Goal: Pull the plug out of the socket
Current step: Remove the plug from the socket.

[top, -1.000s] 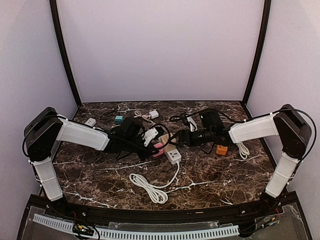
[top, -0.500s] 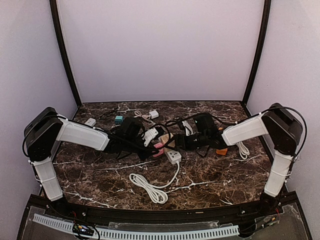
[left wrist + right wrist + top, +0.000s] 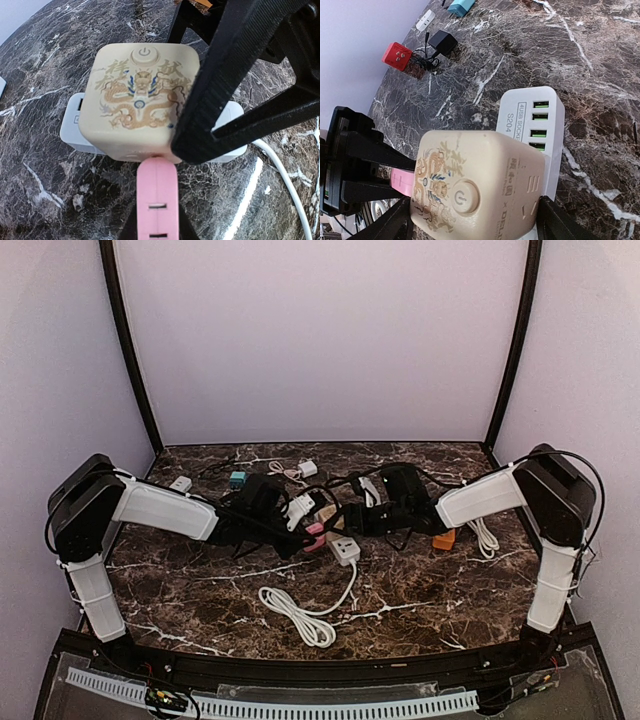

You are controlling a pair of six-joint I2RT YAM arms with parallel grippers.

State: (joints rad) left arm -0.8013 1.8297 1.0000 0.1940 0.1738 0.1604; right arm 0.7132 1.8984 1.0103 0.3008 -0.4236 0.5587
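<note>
At the centre of the marble table (image 3: 190,590), we see the pink plug (image 3: 156,200) seated in the cream socket cube (image 3: 142,100). Its long axis runs straight out toward the left gripper (image 3: 306,531), which is clamped on it, arm stretched low from the left. Opposite, the right gripper (image 3: 475,202) straddles the cube, jaws wide; we cannot tell whether they touch it.

One cream socket cube (image 3: 142,95), one pink plug (image 3: 156,200), one white USB strip (image 3: 532,125), one red adapter (image 3: 396,54).
</note>
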